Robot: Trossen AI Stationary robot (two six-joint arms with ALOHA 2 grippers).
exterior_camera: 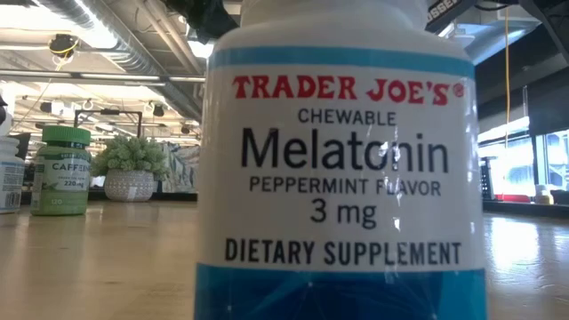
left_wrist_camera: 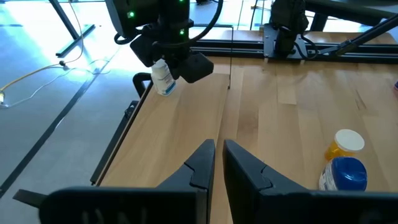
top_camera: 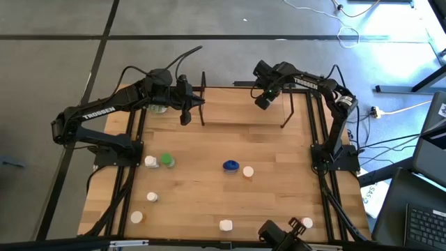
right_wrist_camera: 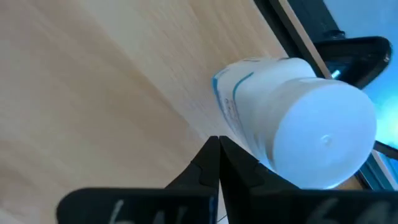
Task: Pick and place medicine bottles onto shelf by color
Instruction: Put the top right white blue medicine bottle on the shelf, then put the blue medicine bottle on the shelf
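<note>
Starting at the left, we see the left gripper (top_camera: 185,117) over the shelf's (top_camera: 237,111) left end, its fingers together on nothing. On the tabletop, well apart from the shelf, a white bottle (top_camera: 150,162), a green bottle (top_camera: 167,160), a blue bottle (top_camera: 231,166), an orange bottle (top_camera: 248,171) and several more wait unsorted. At the shelf's right end the right gripper (top_camera: 263,102) has its fingers together, with a blue-banded bottle (right_wrist_camera: 292,118) just beside them, not clamped. We judge most of the sorting is left
</note>
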